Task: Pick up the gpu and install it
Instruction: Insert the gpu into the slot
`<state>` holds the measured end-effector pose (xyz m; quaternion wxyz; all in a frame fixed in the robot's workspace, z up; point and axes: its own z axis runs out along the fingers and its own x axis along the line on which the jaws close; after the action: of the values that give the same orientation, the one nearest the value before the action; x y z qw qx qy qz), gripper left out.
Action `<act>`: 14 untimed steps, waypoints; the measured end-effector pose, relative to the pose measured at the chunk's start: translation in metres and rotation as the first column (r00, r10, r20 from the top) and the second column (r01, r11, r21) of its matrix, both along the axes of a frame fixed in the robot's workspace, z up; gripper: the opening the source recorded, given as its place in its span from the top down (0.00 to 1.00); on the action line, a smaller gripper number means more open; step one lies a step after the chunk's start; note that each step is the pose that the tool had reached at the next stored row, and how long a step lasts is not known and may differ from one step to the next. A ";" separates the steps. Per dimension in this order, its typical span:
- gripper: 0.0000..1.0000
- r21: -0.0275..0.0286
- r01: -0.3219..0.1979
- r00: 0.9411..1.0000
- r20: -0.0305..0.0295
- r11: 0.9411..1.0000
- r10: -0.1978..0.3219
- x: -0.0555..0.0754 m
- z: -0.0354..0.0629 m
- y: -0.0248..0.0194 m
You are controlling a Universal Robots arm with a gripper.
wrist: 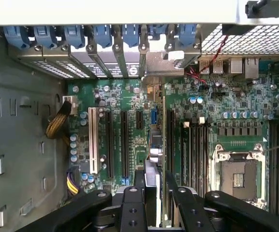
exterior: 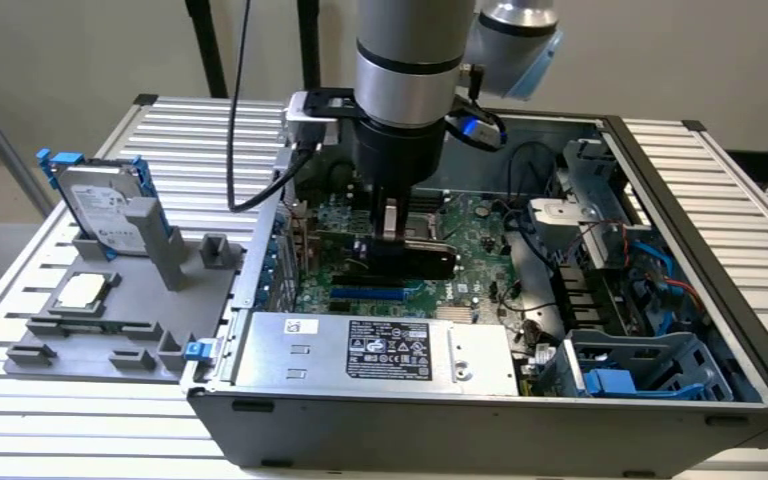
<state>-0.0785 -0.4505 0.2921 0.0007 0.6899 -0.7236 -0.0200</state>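
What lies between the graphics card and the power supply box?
In the exterior view, a strip of green motherboard with a blue slot lies between the graphics card and the power supply box.

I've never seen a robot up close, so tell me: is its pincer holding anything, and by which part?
Yes. The pincer grips the gpu, a flat black card standing on edge, by its upper long edge, roughly mid-length.

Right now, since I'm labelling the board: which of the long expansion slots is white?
The outermost slot, beside the yellow cable bundle and farthest from the gpu that the gripper holds; the other long slots are black, except for one blue one.
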 end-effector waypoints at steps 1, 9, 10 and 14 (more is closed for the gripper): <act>0.73 0.001 0.001 1.000 0.000 1.000 -0.001 -0.002 -0.0017 0.0000; 0.73 0.007 0.007 1.000 0.002 1.000 -0.007 -0.007 -0.0122 -0.0001; 0.73 0.008 0.007 1.000 0.002 1.000 -0.007 -0.008 -0.0132 -0.0001; 0.73 0.007 0.007 1.000 0.003 1.000 -0.007 -0.009 -0.0148 -0.0001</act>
<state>-0.0879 -0.4505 0.2773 -0.0030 0.6874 -0.7259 -0.0217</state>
